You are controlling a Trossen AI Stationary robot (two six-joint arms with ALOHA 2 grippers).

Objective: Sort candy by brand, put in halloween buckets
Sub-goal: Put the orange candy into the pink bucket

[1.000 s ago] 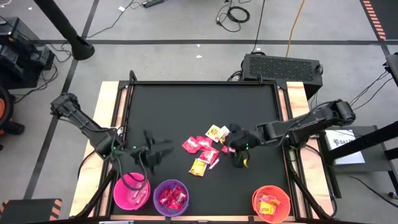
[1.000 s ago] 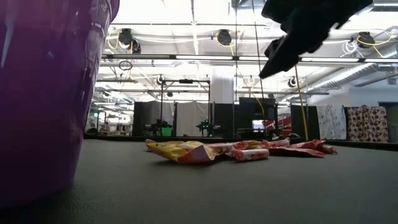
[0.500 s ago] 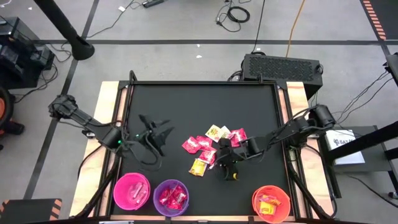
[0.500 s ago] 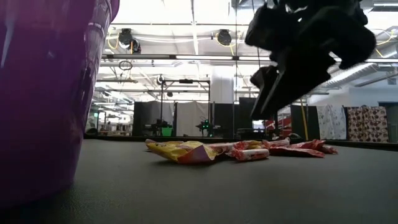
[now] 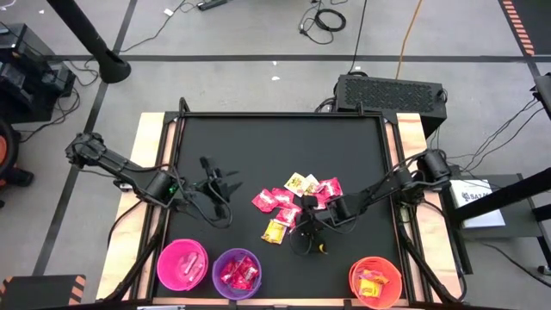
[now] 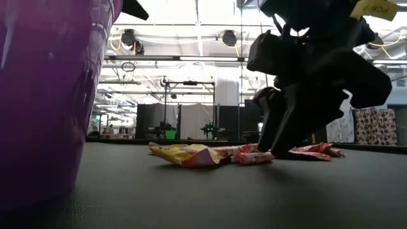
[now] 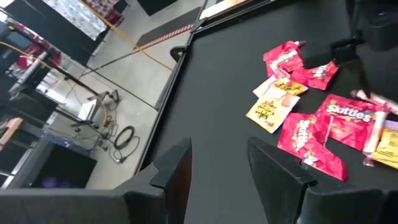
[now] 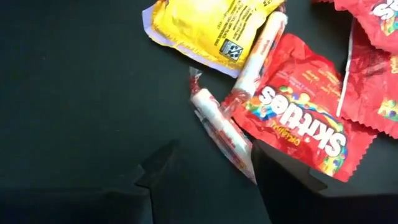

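Observation:
A pile of candy lies at the table's middle: red Skittles packets, yellow packets and pale rolls. My right gripper is open and low over the pile's near side, one finger on each side of a pale roll. My left gripper hangs open to the left of the pile with nothing between its fingers. The pink, purple and orange buckets stand along the near edge, each with candy inside. My right gripper comes slanting down from the table's right, its fingers astride one end of the pale roll, which lies flat on the table. I cannot tell whether the fingers touch it.
The purple bucket's wall fills the left of the low view. A raised frame runs round the black mat. The mat's far third is bare.
My right gripper has come down and toward the table's near-left, from beside the pile's right side to just above its near side. My left gripper has moved from over the pink bucket toward the far edge and has turned.

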